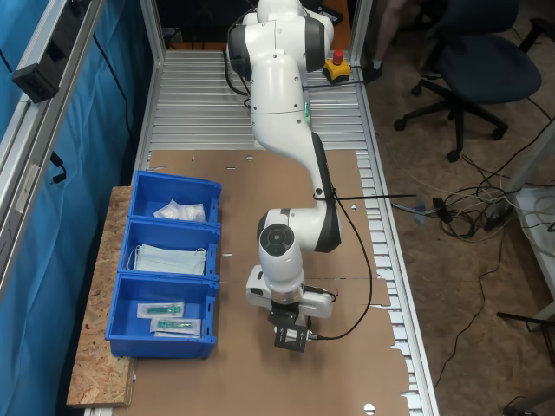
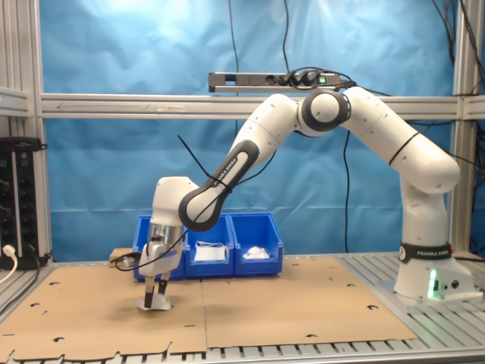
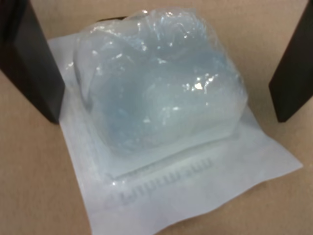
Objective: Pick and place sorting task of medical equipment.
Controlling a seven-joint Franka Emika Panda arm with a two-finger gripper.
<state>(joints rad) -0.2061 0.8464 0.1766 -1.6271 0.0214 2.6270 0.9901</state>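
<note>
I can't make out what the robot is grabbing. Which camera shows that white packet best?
The wrist view: the white packet sits large between the open gripper's dark fingers, its bulge clear. The second exterior view shows a small white edge under the gripper. In the first exterior view the gripper covers it.

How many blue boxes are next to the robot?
3, joined in a row: one holds white packets, the middle one face masks, the last flat clear packets.
</note>
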